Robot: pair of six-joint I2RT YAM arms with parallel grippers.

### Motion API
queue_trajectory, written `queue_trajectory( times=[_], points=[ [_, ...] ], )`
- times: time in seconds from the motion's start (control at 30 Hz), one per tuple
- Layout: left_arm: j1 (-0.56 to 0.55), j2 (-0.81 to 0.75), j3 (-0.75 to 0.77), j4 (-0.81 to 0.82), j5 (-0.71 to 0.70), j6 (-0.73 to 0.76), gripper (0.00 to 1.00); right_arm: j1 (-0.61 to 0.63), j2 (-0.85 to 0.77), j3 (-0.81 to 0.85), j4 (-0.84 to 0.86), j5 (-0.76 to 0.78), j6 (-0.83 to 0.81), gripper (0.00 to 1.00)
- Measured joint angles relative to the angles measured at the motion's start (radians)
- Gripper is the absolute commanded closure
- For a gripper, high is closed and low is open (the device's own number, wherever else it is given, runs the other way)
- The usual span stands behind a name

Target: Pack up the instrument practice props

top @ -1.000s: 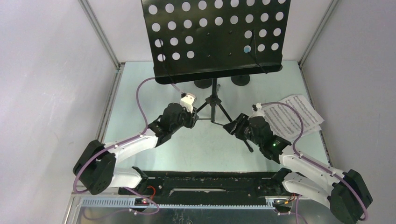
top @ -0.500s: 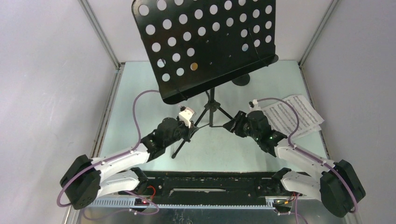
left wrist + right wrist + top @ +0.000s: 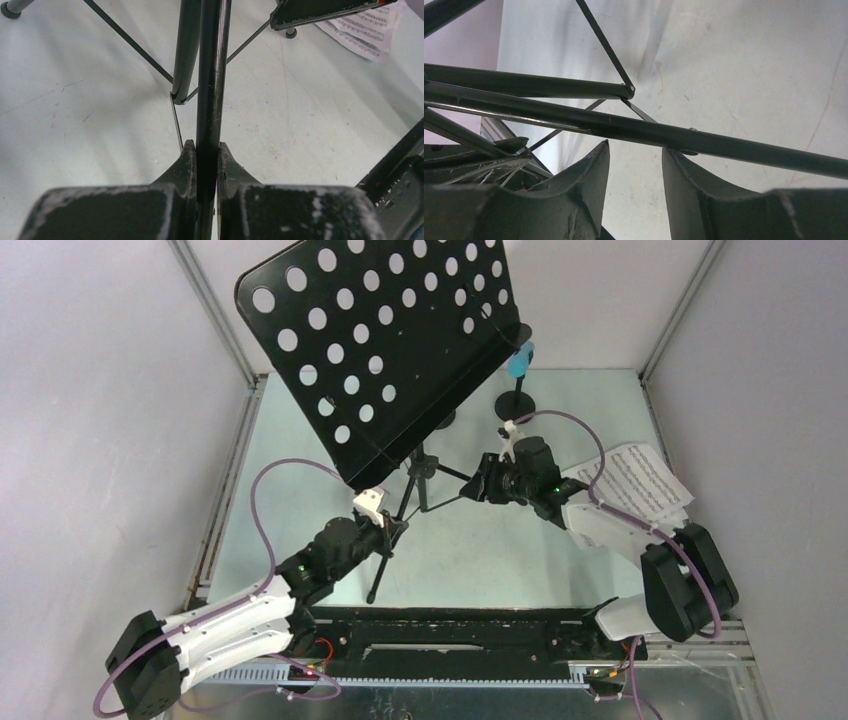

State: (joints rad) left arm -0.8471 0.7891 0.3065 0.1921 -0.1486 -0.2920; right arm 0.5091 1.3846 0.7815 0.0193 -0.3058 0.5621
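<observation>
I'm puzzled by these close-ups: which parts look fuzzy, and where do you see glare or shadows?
Left wrist view: the left fingers are soft, too near the lens, and the black tube they clamp carries a thin bright streak. Right wrist view: the right fingers blurred likewise, soft shadows across the table. Top view: even light, the perforated desk crisp.

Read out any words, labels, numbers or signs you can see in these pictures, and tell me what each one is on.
No text can be read in any view.
Sheet-music pages: printed lines of notes, too small to read from above and blurred in the left wrist view.
Music stand: no lettering or label visible.
</observation>
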Motion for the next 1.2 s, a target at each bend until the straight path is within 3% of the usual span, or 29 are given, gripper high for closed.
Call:
queue_trajectory(
  times=[0.17, 0.4, 0.47, 0.5, 0.7, 0.93, 1.1, 1.2],
  points=[
    [0.0, -0.006, 0.0, -0.014, -0.036, -0.036, 0.52, -0.008, 0.046, 0.041, -0.001, -0.048, -0.056, 0.48],
    [-0.015, -0.077, 0.003, -0.126, -0.03, -0.102, 0.27, 0.025, -0.024, 0.026, -0.019, 0.003, -0.092, 0.43],
    [-0.015, -0.125, 0.017, -0.175, -0.036, -0.109, 0.25, 0.041, -0.088, 0.003, -0.03, 0.024, -0.092, 0.43],
    [-0.015, -0.204, 0.069, -0.229, -0.06, -0.108, 0.25, 0.064, -0.205, -0.048, -0.044, 0.046, -0.081, 0.43],
    [-0.009, -0.246, 0.177, -0.188, -0.093, -0.061, 0.29, 0.109, -0.355, -0.138, -0.053, 0.098, -0.015, 0.42],
    [0.111, -0.065, 0.327, -0.021, 0.054, 0.021, 0.29, 0.2, -0.449, -0.17, -0.063, 0.136, 0.032, 0.41],
    [0.177, 0.087, 0.414, 0.01, 0.187, 0.082, 0.28, 0.235, -0.484, -0.192, -0.062, 0.158, 0.059, 0.4],
    [0.187, 0.151, 0.446, 0.017, 0.235, 0.123, 0.33, 0.246, -0.492, -0.205, -0.062, 0.169, 0.078, 0.4]
  ],
)
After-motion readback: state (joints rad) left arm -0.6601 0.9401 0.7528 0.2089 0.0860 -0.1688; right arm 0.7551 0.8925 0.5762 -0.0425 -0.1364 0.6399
